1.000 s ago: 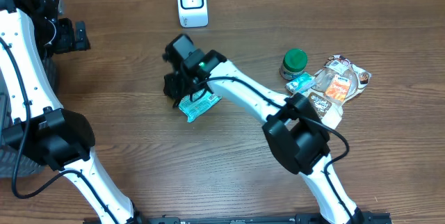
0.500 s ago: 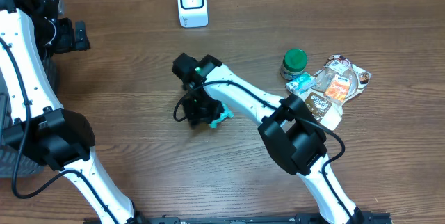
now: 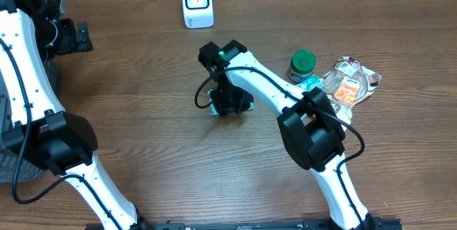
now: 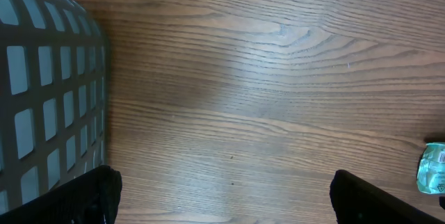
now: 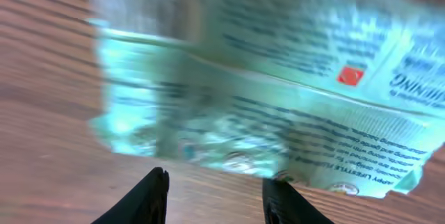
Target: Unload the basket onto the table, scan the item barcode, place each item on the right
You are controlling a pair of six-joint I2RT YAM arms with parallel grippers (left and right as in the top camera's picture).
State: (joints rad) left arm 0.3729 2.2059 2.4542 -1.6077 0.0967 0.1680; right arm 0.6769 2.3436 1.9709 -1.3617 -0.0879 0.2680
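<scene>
Wooden bench [image 3: 128, 116], scanner [image 3: 197, 3] at far edge: teal packet [image 5: 264, 106] carried rightward, away from it.
Right fingers [image 5: 149, 196] now parted, packet lying just beyond their tips, apparently released; left fingers [image 4: 90, 196] wide apart, empty.

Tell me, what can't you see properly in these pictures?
- Overhead: the teal packet is mostly hidden beneath the right pincer.
- Right wrist: its print is blurred; no barcode can be read.
- Left wrist: the frame's right edge cuts it off.
</scene>
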